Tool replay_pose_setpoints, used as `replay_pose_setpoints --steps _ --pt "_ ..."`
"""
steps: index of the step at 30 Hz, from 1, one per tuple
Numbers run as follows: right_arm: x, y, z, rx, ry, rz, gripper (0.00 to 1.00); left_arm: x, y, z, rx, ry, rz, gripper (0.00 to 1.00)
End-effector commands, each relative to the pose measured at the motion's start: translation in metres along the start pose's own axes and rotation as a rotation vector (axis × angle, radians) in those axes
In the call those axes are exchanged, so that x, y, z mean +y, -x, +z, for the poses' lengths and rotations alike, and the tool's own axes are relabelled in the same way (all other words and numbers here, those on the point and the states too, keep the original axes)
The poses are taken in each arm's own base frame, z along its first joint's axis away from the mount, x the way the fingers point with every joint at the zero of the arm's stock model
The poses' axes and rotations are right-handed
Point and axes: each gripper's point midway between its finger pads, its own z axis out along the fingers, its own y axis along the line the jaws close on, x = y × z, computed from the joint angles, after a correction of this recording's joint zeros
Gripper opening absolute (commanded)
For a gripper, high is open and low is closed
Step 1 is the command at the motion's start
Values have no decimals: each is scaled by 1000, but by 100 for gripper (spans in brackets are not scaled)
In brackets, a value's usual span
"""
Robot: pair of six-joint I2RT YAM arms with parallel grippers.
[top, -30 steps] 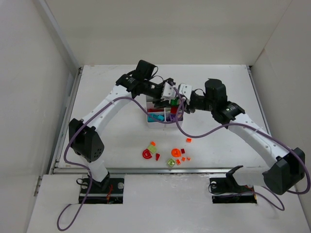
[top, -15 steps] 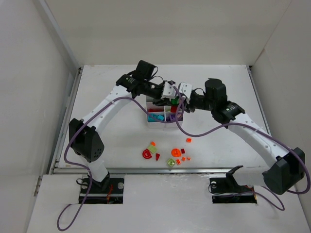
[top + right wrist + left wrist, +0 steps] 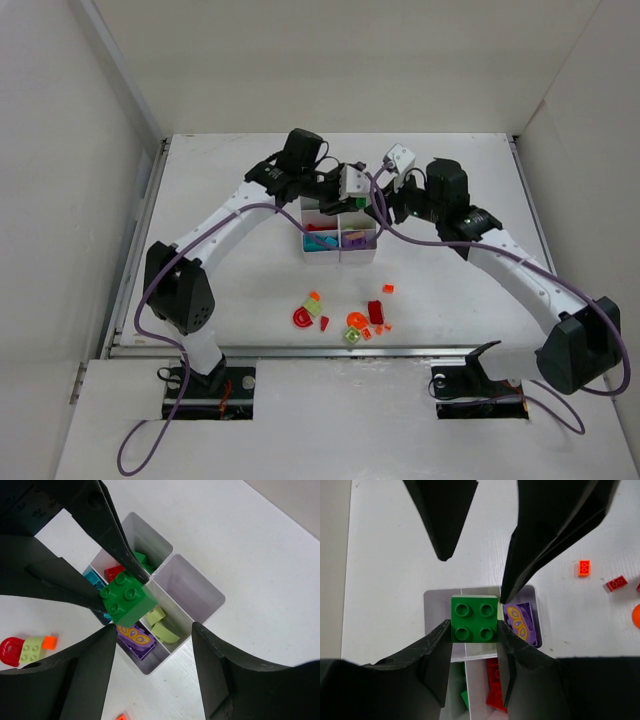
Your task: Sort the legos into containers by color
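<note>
Though part-full, 6 containers (image 3: 199,587) of legos (image 3: 161,625)

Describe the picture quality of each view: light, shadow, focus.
Top external: flat, even light, faint shadows, loose legos tiny but distinct. Left wrist: green brick sharp and bright, left gripper a featureless black silhouette. Right wrist: right gripper dark and soft-edged, containers crisp, no glare.
</note>
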Motion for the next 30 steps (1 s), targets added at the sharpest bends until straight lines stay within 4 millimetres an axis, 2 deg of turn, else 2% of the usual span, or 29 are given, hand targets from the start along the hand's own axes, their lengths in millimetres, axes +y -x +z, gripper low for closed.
replay_pose_setpoints --steps 1,4,8,14,15,18,21,28,30 --pt "-1 23 -2 -102 -16 59 67 13 11 -13 3 98 1 0" --pt "-3 14 -4 -88 -22 67 67 25 -9 -19 45 159 -57 0" --pt "-13 9 -9 -80 -81 82 68 38 -53 -36 118 251 -186 0" --pt "-15 8 -9 -79 -90 82 68 29 -103 -36 251 300 -266 0" --pt "-15 8 -9 -79 -90 82 68 31 -108 -37 265 320 -263 0" --pt "-15 8 -9 -79 -90 82 68 32 -115 -37 279 339 -260 9" --pt "-13 9 -9 -80 -79 82 68 31 -125 -35 299 354 -277 24" --pt "-11 9 -9 -81 -70 81 69 42 -124 -38 293 415 -298 24" --pt "-11 7 -9 -73 -69 84 69 44 -127 -36 297 426 -305 27"
